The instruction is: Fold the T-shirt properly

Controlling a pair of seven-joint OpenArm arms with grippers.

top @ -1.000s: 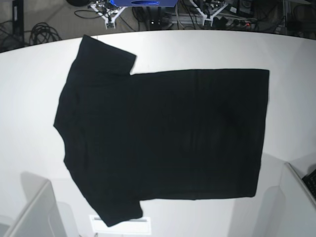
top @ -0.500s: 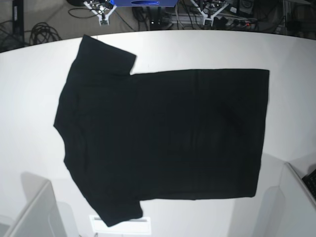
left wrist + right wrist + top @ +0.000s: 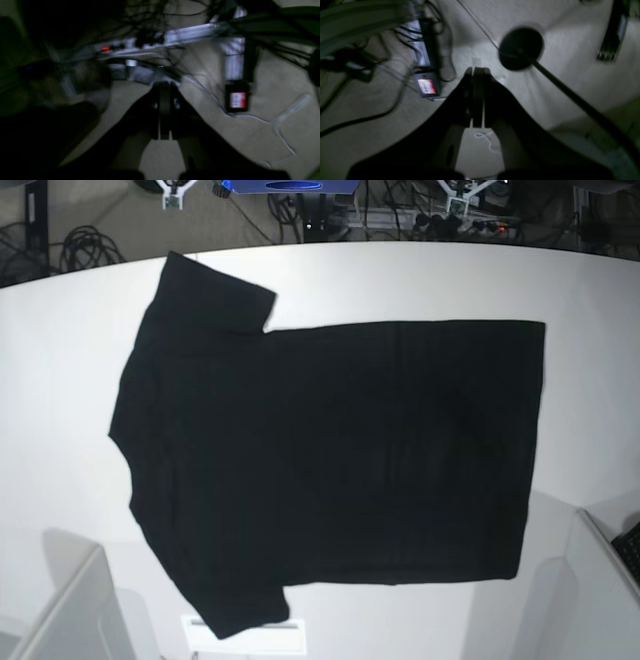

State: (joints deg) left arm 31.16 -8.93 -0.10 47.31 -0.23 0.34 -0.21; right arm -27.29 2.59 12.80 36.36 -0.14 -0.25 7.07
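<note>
The black T-shirt [image 3: 330,455] lies spread flat on the white table [image 3: 60,380] in the base view, plain side up, with the sleeves at the left and the hem at the right. No print shows. My left gripper [image 3: 164,86] is shut and empty, hanging over the floor beyond the table; the shirt is out of its view. My right gripper [image 3: 477,71] is shut and empty over the floor too. In the base view only small white parts of the two arms show at the top edge, the right arm's [image 3: 172,192] and the left arm's [image 3: 465,190].
Cables and power strips [image 3: 90,245] lie on the floor behind the table. A black round stand base [image 3: 521,48] shows in the right wrist view. Grey box walls stand at the front left [image 3: 70,610] and front right [image 3: 600,580]. A white label [image 3: 270,635] sits at the front edge.
The white arm parts at the top edge of the base view have moved outward and further up, almost out of frame. The T-shirt has not moved.
</note>
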